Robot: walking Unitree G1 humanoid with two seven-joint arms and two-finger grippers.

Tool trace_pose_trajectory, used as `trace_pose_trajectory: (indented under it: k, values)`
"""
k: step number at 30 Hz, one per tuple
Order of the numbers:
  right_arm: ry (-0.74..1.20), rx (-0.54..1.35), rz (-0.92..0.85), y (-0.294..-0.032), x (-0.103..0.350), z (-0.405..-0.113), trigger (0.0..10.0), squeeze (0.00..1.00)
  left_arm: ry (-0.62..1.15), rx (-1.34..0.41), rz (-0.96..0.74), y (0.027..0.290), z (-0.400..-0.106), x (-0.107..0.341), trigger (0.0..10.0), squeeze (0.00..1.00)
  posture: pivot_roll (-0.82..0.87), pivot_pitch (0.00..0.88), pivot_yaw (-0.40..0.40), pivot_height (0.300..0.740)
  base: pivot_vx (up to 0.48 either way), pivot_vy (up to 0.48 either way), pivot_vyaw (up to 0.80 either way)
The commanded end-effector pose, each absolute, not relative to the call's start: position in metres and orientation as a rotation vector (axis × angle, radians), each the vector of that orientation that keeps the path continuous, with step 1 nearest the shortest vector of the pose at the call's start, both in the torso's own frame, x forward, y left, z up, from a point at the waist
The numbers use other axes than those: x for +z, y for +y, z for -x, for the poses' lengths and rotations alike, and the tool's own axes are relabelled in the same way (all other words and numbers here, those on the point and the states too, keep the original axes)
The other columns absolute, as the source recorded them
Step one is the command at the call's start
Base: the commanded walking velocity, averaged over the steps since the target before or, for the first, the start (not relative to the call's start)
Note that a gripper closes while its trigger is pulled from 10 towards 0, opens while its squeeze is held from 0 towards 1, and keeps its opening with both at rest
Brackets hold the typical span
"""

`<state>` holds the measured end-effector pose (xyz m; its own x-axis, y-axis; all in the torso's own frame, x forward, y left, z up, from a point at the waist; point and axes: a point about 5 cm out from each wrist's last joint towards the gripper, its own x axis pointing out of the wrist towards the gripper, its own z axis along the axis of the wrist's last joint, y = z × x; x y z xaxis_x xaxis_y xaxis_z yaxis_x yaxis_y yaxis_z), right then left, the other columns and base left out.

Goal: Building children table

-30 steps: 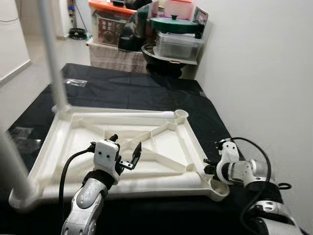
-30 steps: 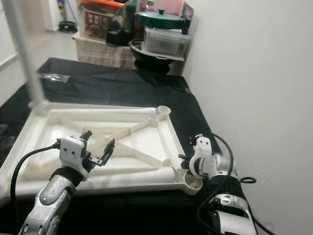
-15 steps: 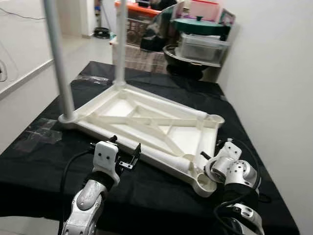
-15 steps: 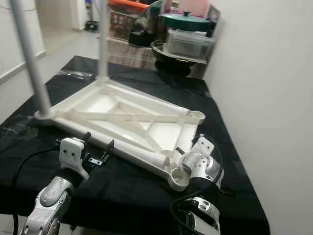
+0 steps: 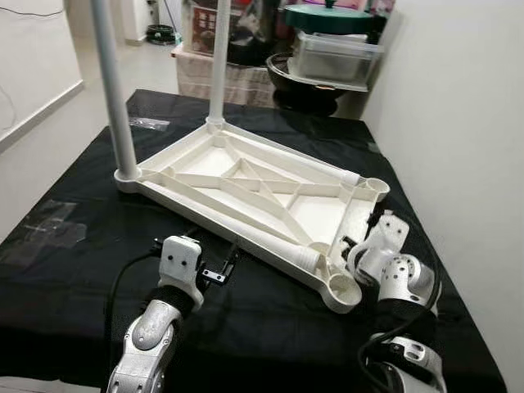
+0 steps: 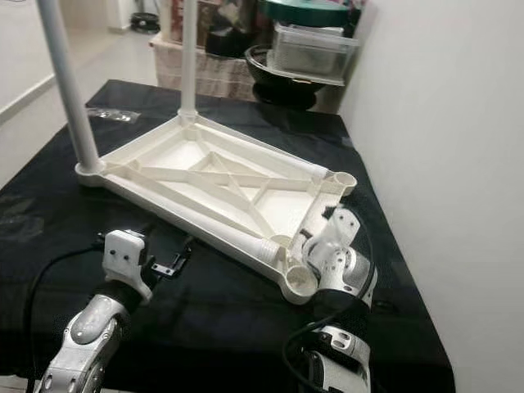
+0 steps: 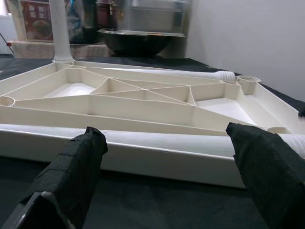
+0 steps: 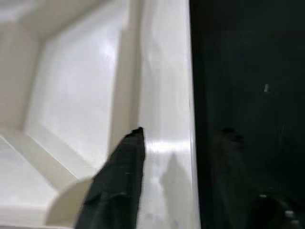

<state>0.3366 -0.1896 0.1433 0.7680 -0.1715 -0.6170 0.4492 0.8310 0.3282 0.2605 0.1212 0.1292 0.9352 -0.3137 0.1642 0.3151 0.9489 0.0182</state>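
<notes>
The white plastic tabletop [image 5: 270,209] lies upside down and askew on the black cloth. Two white legs [image 5: 110,90] stand upright in its far left corners. Two more white tubes with threaded ends [image 5: 282,246] lie along its long sides. My left gripper [image 5: 214,252] hovers open just in front of the near long rim [image 7: 157,160], holding nothing. My right gripper [image 5: 354,244] is at the near right corner socket [image 5: 342,293]. In the right wrist view one black finger [image 8: 121,176] lies inside the rim [image 8: 167,119], the other outside, open astride it.
Boxes, a clear container, a green lid and a black bowl [image 5: 315,82] are stacked behind the table. A white wall runs along the right. Clear plastic bags [image 5: 49,229] lie on the cloth at left. The cloth's front edge is close below my arms.
The tabletop's left end has swung away from me, pivoting near the corner under my right gripper. My left gripper, earlier over the tabletop, now sits in front of it. The view tipped down slightly.
</notes>
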Motion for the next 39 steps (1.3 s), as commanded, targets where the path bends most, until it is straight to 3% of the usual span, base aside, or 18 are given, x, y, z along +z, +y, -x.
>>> trace_pose_trajectory:
  k: [1,7,14,15,16,17,18,21,24,34,39]
  values:
    - [0.589,-0.303,-0.488,-0.187,0.154,-0.338,10.0,1.00,-0.164,-0.335,0.007,0.118,-0.261,0.127,10.0,0.00,0.01,0.000,-0.167,0.740,0.000,0.000,0.00]
    - [0.306,-0.006,-0.334,-0.183,0.241,-0.347,10.0,1.00,-0.162,-0.353,0.012,0.115,-0.260,0.127,10.0,0.00,0.00,0.000,-0.148,0.740,0.000,0.000,0.00]
    - [0.041,0.284,-0.007,-0.176,0.270,-0.357,10.0,1.00,-0.168,-0.366,0.014,0.113,-0.262,0.128,10.0,0.00,0.00,0.000,-0.144,0.740,0.000,0.000,0.00]
    - [-0.039,0.474,0.130,-0.163,0.273,-0.352,10.0,1.00,-0.172,-0.369,0.012,0.113,-0.262,0.129,10.0,0.00,0.01,0.000,-0.144,0.740,0.000,0.000,0.00]
    - [-0.039,0.474,0.130,-0.163,0.273,-0.352,10.0,1.00,-0.172,-0.369,0.012,0.113,-0.262,0.129,10.0,0.00,0.01,0.000,-0.144,0.740,0.000,0.000,0.00]
    - [-0.090,0.551,0.236,-0.159,0.271,-0.348,10.0,1.00,-0.172,-0.370,0.012,0.114,-0.262,0.130,10.0,0.00,0.02,0.000,-0.143,0.740,0.000,0.000,0.00]
    - [-0.105,0.646,0.348,-0.156,0.260,-0.344,10.0,0.00,-0.172,-0.375,0.009,0.115,-0.261,0.130,10.0,0.00,0.02,0.000,-0.141,0.740,0.000,0.000,0.00]
    - [-0.043,0.815,0.577,-0.162,0.232,-0.338,10.0,0.00,-0.163,-0.394,0.005,0.115,-0.259,0.129,10.0,0.00,0.03,0.000,-0.143,0.740,0.000,0.000,0.00]
    - [0.030,0.870,0.630,-0.172,0.222,-0.340,10.0,0.00,-0.146,-0.418,0.003,0.114,-0.256,0.126,10.0,0.00,0.03,0.000,-0.145,0.740,0.000,0.000,0.00]
    - [0.237,0.982,0.557,-0.204,0.200,-0.352,10.0,0.00,-0.091,-0.478,-0.015,0.112,-0.244,0.115,10.0,0.00,0.05,0.000,-0.149,0.740,0.000,0.000,0.00]
    - [0.319,0.982,0.613,-0.214,0.184,-0.353,10.0,0.00,-0.089,-0.474,-0.020,0.114,-0.245,0.116,10.0,0.00,0.06,0.000,-0.149,0.740,0.000,0.000,0.00]
